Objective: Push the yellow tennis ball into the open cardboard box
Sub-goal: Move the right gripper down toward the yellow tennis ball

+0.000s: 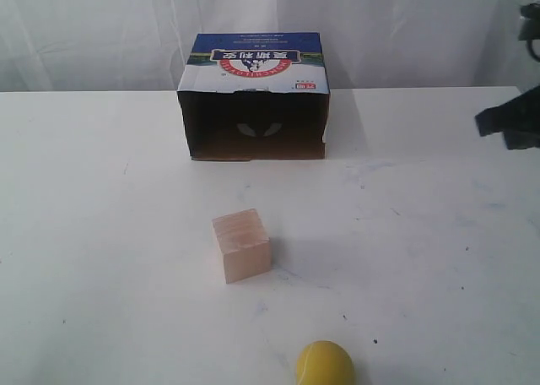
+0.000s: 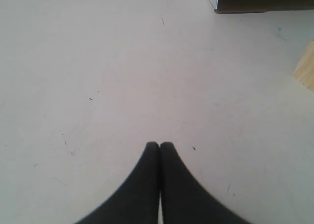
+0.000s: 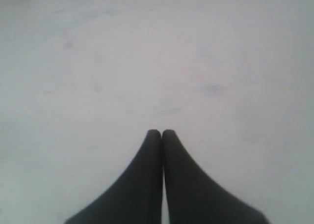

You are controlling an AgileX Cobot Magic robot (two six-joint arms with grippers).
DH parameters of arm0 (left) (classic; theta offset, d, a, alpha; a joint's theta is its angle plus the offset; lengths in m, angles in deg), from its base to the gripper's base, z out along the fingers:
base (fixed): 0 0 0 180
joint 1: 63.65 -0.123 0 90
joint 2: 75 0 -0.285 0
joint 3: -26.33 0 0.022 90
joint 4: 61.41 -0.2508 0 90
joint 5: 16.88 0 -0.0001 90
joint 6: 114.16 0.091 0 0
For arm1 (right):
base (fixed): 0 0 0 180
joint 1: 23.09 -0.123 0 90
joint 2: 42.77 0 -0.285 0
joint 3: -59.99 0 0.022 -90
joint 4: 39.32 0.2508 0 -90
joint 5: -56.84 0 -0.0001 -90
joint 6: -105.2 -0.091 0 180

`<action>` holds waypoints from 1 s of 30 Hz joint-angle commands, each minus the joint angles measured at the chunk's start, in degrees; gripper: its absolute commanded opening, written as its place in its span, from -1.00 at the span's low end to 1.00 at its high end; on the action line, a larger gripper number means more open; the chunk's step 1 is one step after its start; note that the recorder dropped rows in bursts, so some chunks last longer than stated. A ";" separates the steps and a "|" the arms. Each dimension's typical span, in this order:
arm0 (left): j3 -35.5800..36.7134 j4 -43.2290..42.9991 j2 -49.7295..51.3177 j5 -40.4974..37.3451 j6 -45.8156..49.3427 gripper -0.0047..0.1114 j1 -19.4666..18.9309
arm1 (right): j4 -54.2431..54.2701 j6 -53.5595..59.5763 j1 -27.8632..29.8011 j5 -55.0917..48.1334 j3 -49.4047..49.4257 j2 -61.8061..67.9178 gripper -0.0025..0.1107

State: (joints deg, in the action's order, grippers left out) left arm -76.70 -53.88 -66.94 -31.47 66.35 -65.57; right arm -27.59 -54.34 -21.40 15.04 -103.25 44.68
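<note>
The yellow tennis ball (image 1: 325,364) lies at the front edge of the exterior view, on the white table. The open cardboard box (image 1: 253,98) stands at the back centre, its dark opening facing the ball and its blue-and-white printed panel on top. A corner of that box (image 2: 255,0) shows in the left wrist view. My left gripper (image 2: 159,144) is shut and empty over bare table; it is out of sight in the exterior view. My right gripper (image 3: 161,132) is also shut and empty, and part of its dark arm (image 1: 510,123) shows at the right edge, far from the ball.
A pale wooden cube (image 1: 242,246) sits on the table (image 1: 101,233) between the ball and the box, slightly left of the ball; its edge (image 2: 305,71) shows in the left wrist view. A white curtain hangs behind the table.
</note>
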 commanded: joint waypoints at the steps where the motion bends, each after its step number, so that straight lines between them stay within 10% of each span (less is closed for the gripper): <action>1: 0.24 0.41 -0.27 -0.04 -0.51 -0.92 -0.10 | 17.34 17.47 -7.14 -9.64 0.72 -2.37 -0.96; 12: 0.24 0.41 -0.27 -0.04 -0.51 -0.92 -0.10 | 27.14 8.99 -31.43 -3.83 12.89 -0.94 -0.96; 30: 0.24 0.41 -0.27 -0.04 -0.51 -0.92 -0.10 | 27.28 5.08 -33.29 -5.56 21.22 1.01 -0.96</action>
State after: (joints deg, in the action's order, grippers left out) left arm -76.70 -53.88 -66.94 -31.47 66.35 -65.57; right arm -0.69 -51.03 -54.59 8.63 -82.68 45.69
